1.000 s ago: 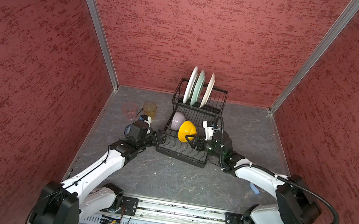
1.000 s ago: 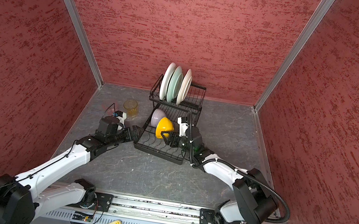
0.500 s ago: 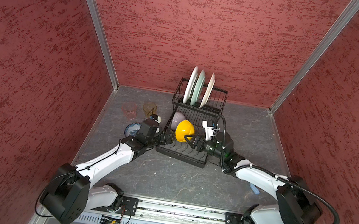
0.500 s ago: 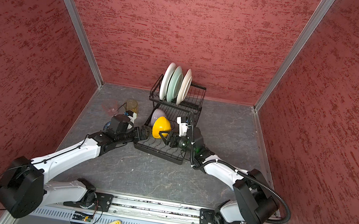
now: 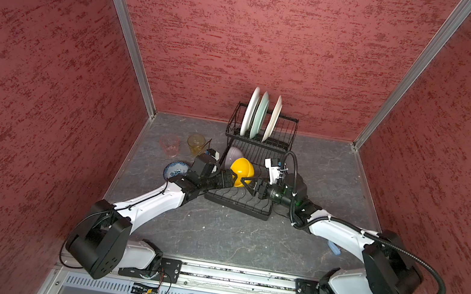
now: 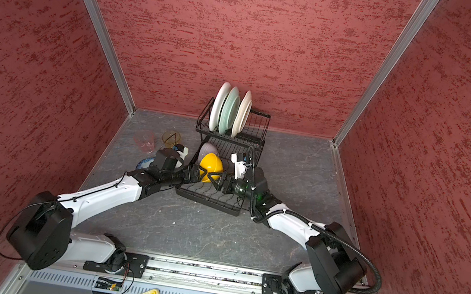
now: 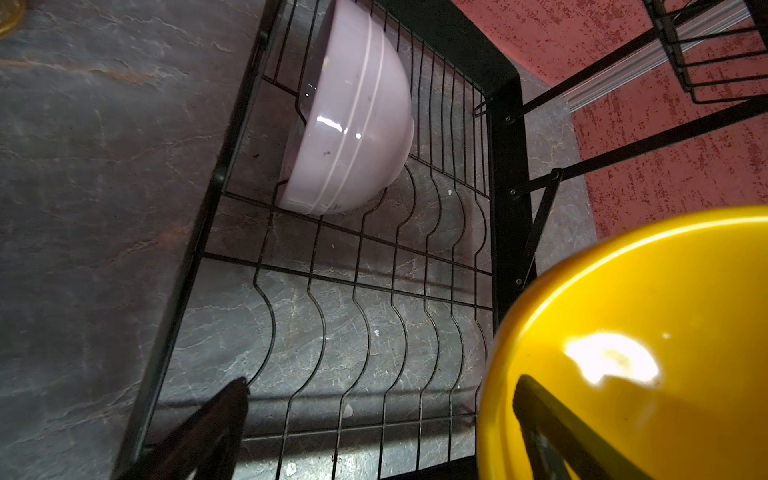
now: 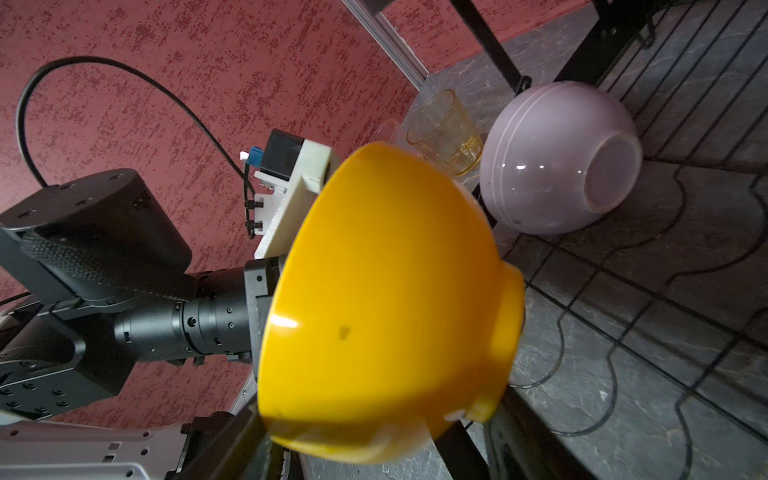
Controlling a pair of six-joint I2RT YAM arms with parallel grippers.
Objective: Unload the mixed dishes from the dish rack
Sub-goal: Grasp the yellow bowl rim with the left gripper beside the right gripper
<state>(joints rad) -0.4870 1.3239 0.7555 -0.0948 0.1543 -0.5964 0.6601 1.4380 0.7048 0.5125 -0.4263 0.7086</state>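
In both top views the left arm (image 5: 152, 205) covers part of the blue-and-white bowl (image 5: 175, 169), and the three plates (image 5: 261, 115) stand edge-on, their patterns too small to tell. The left wrist view cuts the yellow bowl (image 7: 644, 332) off at two edges. It shows one finger (image 7: 208, 428) of the left pincer (image 7: 382, 380) only as a dark blur. In the right wrist view that bowl hides most of the pink tumbler (image 8: 386, 129).

The dish rack (image 5: 237, 207) is black, the yellow bowl (image 5: 243, 168) plain, the lilac bowl (image 5: 233, 154) pale-ringed; the blue-and-white patterned bowl (image 5: 175, 171) sits at its 9 o'clock.
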